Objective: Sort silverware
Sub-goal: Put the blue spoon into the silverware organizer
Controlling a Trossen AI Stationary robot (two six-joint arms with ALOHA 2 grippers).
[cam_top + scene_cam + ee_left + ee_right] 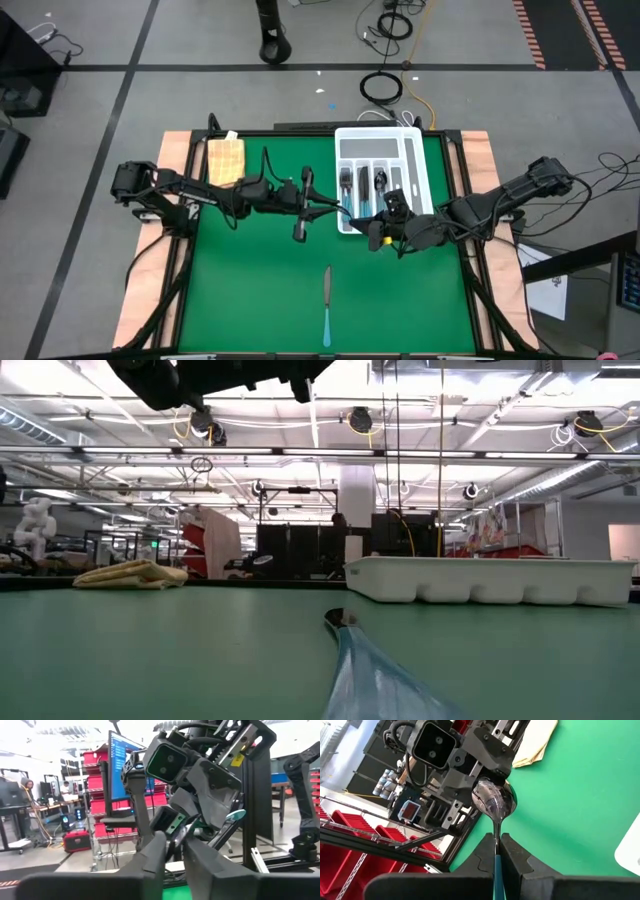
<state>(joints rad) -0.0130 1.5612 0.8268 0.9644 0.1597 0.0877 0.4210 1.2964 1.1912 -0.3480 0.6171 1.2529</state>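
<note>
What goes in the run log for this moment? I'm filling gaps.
right gripper: shut on spoon | left gripper: at spoon bowl, handoff | knife: on mat | tray: partly filled

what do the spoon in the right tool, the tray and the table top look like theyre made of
Spoon: bowl looks like polished metal, mirroring the rig; handle light blue, likely plastic. It is clamped in the right tool.
Tray: white with rounded moulded walls, probably plastic.
Table top: flat matte green, possibly a mat or felt; cannot tell which.
</note>
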